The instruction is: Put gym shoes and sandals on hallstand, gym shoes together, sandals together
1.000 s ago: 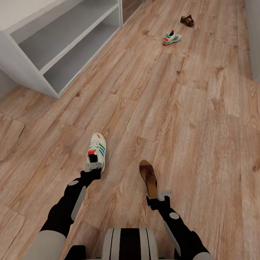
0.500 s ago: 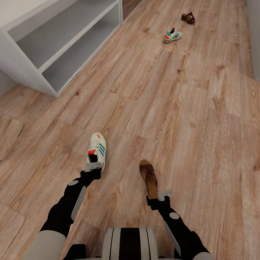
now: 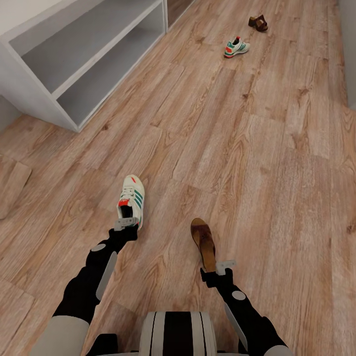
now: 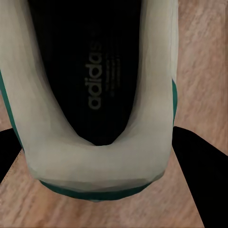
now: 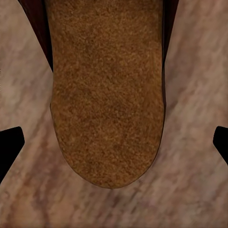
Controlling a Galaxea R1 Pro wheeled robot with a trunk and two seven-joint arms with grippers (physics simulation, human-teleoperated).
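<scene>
One gym shoe (image 3: 131, 197), white with green stripes, lies near me on the corridor floor (image 3: 247, 148). My left gripper (image 3: 126, 223) is shut on its heel. In the left wrist view the heel (image 4: 99, 161) sits tight between the two black fingers (image 4: 202, 180). A brown sandal (image 3: 203, 243) lies to its right. My right gripper (image 3: 218, 269) stands open at its heel, and the tan footbed (image 5: 107, 95) has floor showing on both sides between it and the fingers (image 5: 9, 147). The other gym shoe (image 3: 236, 48) and sandal (image 3: 258, 22) lie far ahead. The hallstand (image 3: 24, 84) stands at upper left.
A grey wall (image 3: 348, 49) borders the corridor at the right. A flat wood-coloured panel (image 3: 12, 183) lies on the floor at the left. My trunk (image 3: 178, 333) shows at the bottom. Open floor stretches between the near and far shoes.
The left gripper has moved slightly forward and the gym shoe has moved with it, tipping a little. The right arm and its sandal are still. The view shifted slightly earlier.
</scene>
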